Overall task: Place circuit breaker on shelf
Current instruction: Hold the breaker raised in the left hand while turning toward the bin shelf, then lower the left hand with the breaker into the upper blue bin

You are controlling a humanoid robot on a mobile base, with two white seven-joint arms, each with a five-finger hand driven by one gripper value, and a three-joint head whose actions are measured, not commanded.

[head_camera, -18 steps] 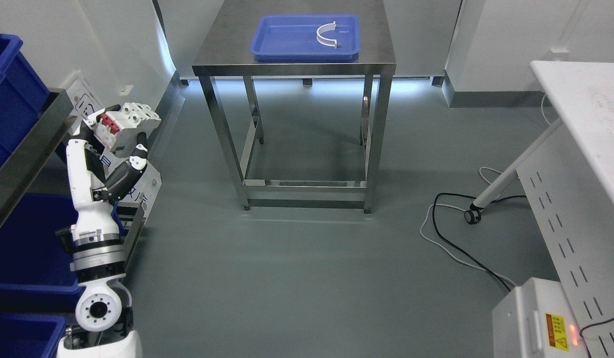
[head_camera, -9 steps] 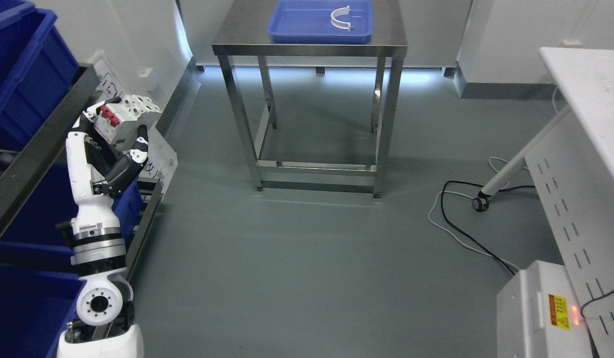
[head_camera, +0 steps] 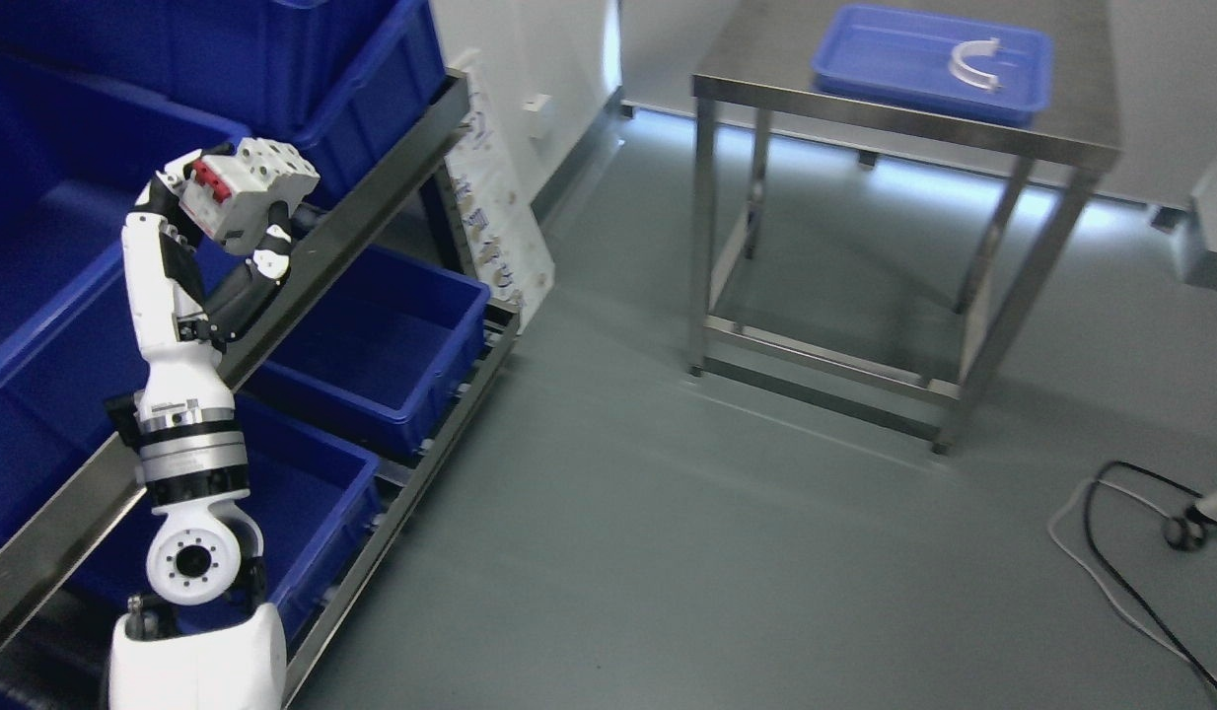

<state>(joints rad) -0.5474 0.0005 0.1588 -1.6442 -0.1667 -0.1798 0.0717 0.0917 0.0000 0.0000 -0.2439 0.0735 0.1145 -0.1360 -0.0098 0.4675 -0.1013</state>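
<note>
Grey flooring surrounds our shelf [head_camera: 372, 212] of blue bins [head_camera: 372, 345]. We keep the left robot hand [head_camera: 236, 229] clamped around the circuit breaker [head_camera: 249, 187], raised just above the shelf rail, ready for placing.

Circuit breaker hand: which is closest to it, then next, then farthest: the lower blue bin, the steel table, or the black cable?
From the left hand, which holds the breaker:
1. Lower blue bin, just below and right.
2. Steel table, upper right.
3. Black cable, far lower right.
</note>
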